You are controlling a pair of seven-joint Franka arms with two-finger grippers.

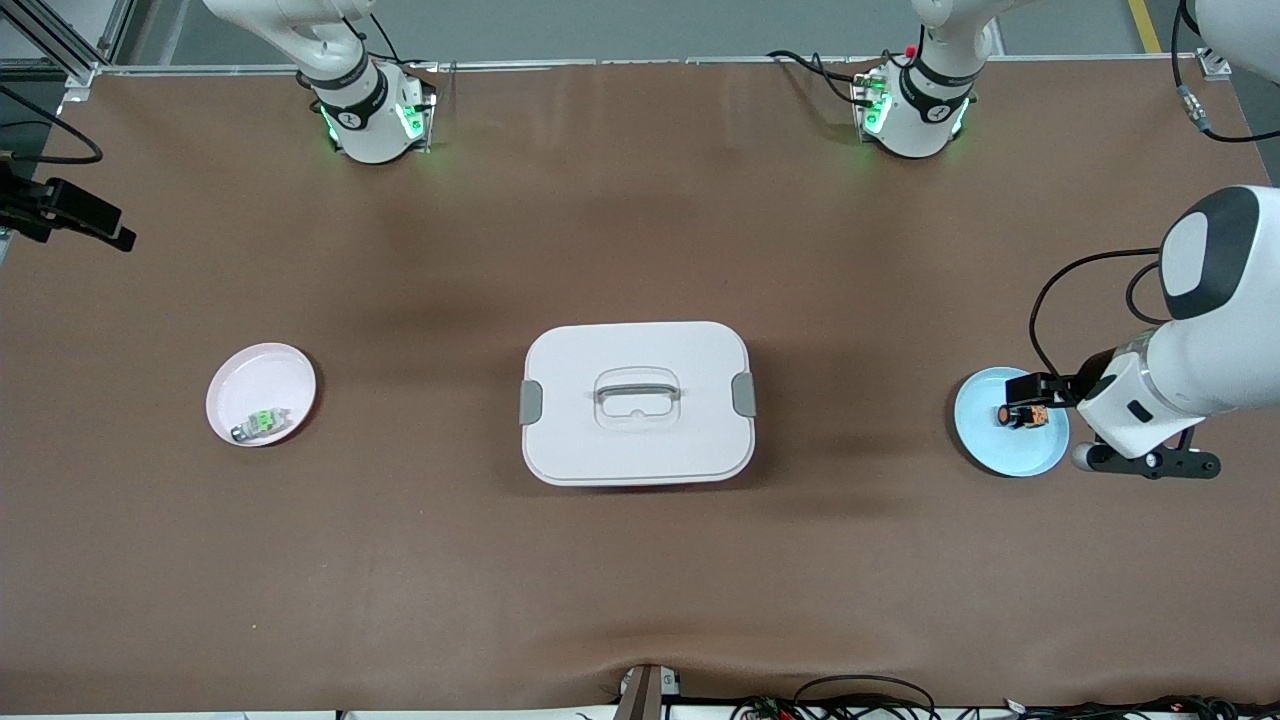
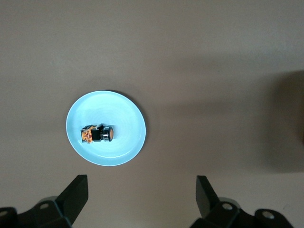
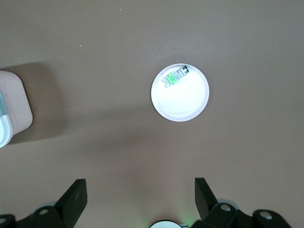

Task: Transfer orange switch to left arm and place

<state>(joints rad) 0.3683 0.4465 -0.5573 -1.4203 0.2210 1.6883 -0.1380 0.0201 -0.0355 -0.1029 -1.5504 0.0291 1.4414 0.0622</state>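
The orange switch (image 1: 1020, 416) lies on its side in a light blue plate (image 1: 1010, 452) toward the left arm's end of the table. It also shows in the left wrist view (image 2: 98, 134), on the blue plate (image 2: 124, 151). My left gripper (image 1: 1030, 395) hangs over that plate, open and empty (image 2: 141, 183), well above the switch and off to one side of it. My right gripper (image 3: 140, 190) is open and empty, held high over the table between its base and the pink plate. The white box (image 1: 638, 403) stands closed at the table's middle.
A pale pink plate (image 1: 250, 372) toward the right arm's end holds a small green-and-grey switch (image 1: 262, 422). Both show in the right wrist view, plate (image 3: 183, 108) and switch (image 3: 175, 76), with a corner of the box (image 3: 12, 104). Cables lie along the table's front edge.
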